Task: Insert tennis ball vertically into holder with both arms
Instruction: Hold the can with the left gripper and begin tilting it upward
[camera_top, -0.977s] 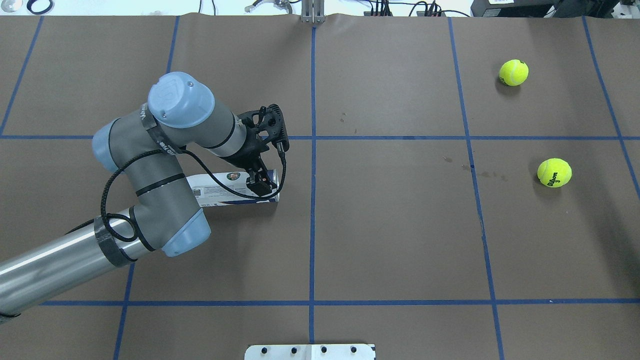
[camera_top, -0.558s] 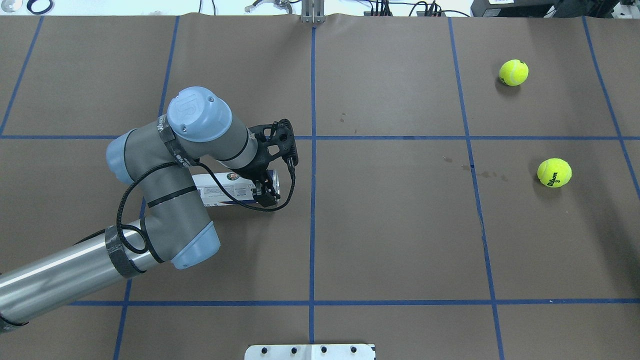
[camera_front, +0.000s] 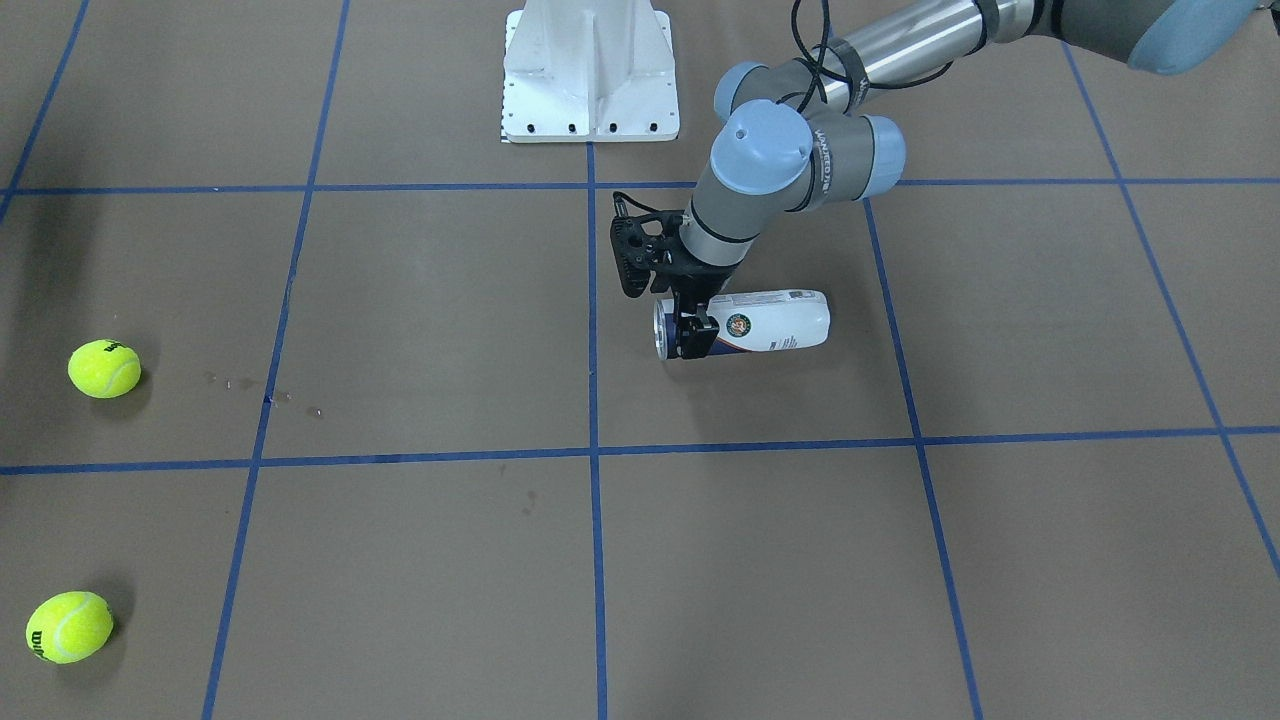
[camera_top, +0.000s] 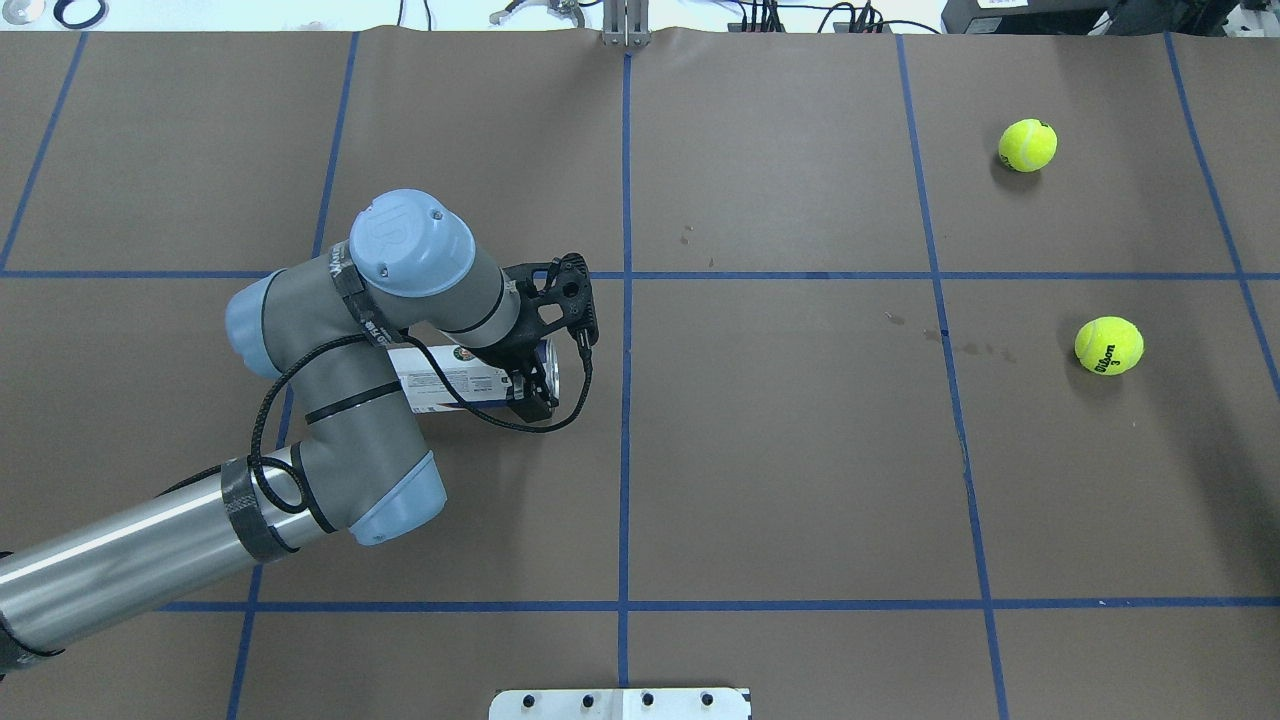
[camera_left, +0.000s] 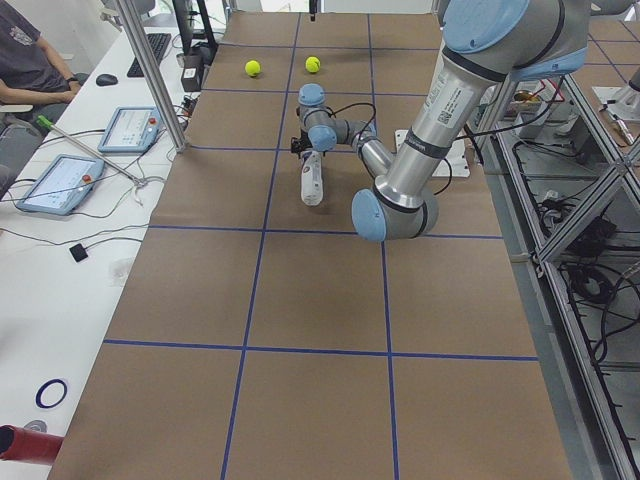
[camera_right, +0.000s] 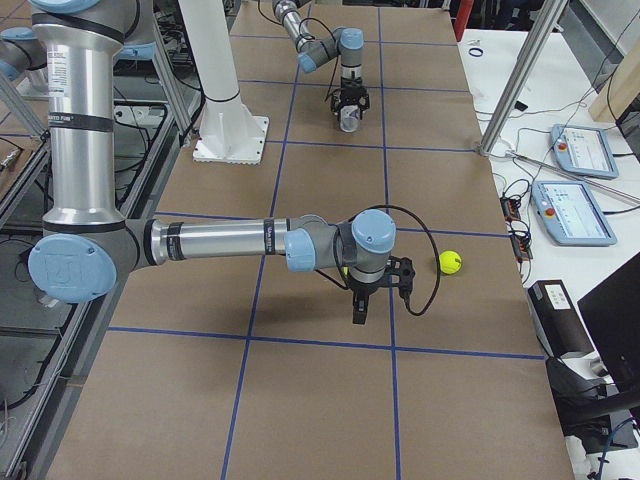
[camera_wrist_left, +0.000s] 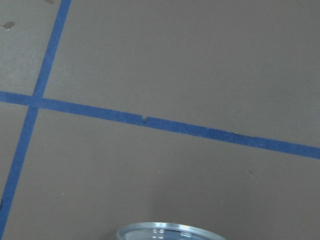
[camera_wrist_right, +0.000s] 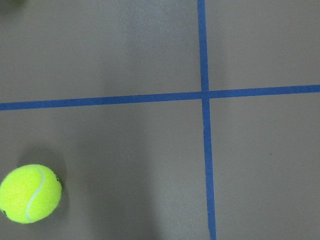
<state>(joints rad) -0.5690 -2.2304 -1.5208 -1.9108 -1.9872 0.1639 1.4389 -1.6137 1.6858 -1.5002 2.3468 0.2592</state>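
The holder (camera_top: 450, 375) is a clear can with a white and navy label. It lies on its side left of the table's centre, silver rim toward the centre, and also shows in the front view (camera_front: 770, 322). My left gripper (camera_top: 535, 385) reaches down over the rim end, its open fingers on either side of the can. The rim (camera_wrist_left: 165, 232) shows at the bottom of the left wrist view. Two yellow tennis balls (camera_top: 1027, 145) (camera_top: 1109, 345) rest at the far right. My right gripper (camera_right: 358, 310) shows in the exterior right view, near one ball (camera_right: 450, 262); I cannot tell its state.
Brown paper with a blue tape grid covers the table. The white robot base (camera_front: 590, 75) stands at the robot's edge. One ball (camera_wrist_right: 30, 194) sits at the lower left of the right wrist view. Tablets and cables lie on the side bench (camera_left: 60, 185).
My left arm has moved right and lower, bringing its gripper down over the holder's rim end. The holder and both balls have not moved.
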